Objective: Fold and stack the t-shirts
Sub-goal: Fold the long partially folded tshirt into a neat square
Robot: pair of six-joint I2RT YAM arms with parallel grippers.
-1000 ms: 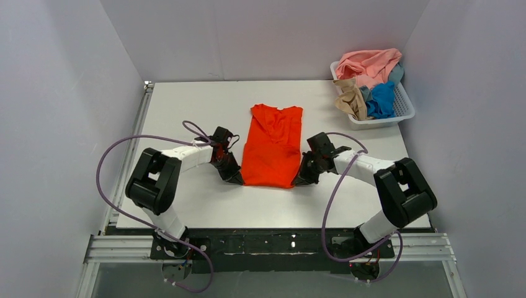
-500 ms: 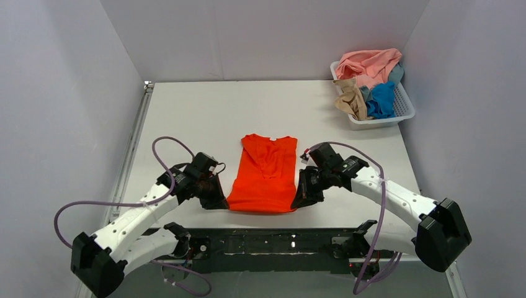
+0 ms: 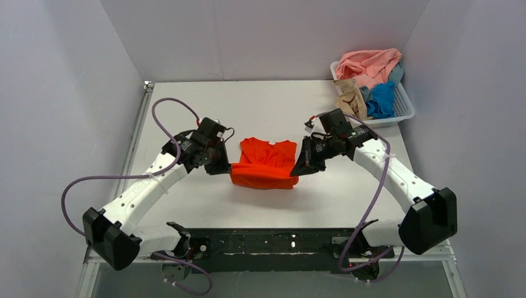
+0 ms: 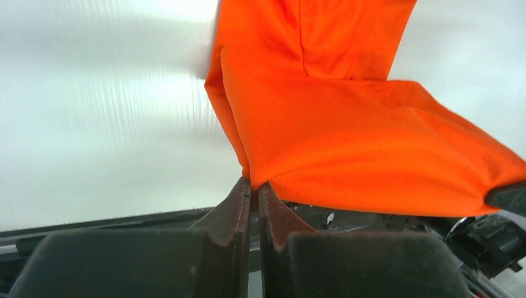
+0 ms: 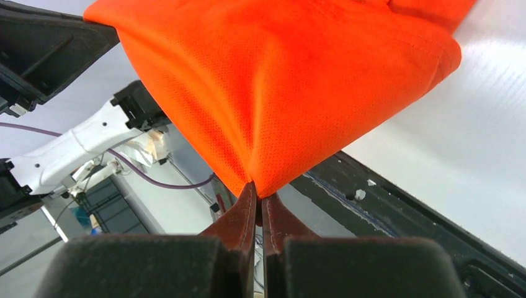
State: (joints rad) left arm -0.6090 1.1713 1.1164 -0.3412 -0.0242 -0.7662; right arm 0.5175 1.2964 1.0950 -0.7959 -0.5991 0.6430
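Observation:
The orange-red t-shirt [image 3: 265,165] lies mid-table, its near hem lifted and carried over its upper part. My left gripper [image 3: 227,167] is shut on the hem's left corner; in the left wrist view [image 4: 255,185] the cloth [image 4: 347,136] hangs from the closed jaws. My right gripper [image 3: 296,170] is shut on the right corner; in the right wrist view [image 5: 258,189] the cloth [image 5: 279,87] spreads from the jaws. The salmon pink shirt [image 3: 369,64], tan-beige shirt [image 3: 351,98] and blue shirt [image 3: 381,99] lie heaped in the basket.
The white slatted basket [image 3: 400,112] stands at the table's far right corner. The white table [image 3: 198,112] is walled at the left, back and right. A black frame rail [image 3: 273,241] runs along the near edge, with purple cables looping from both arms.
Both grippers first drew the shirt toward the near edge, then lifted its near hem and carried it away from the bases over the shirt, so the shirt now looks about half as long.

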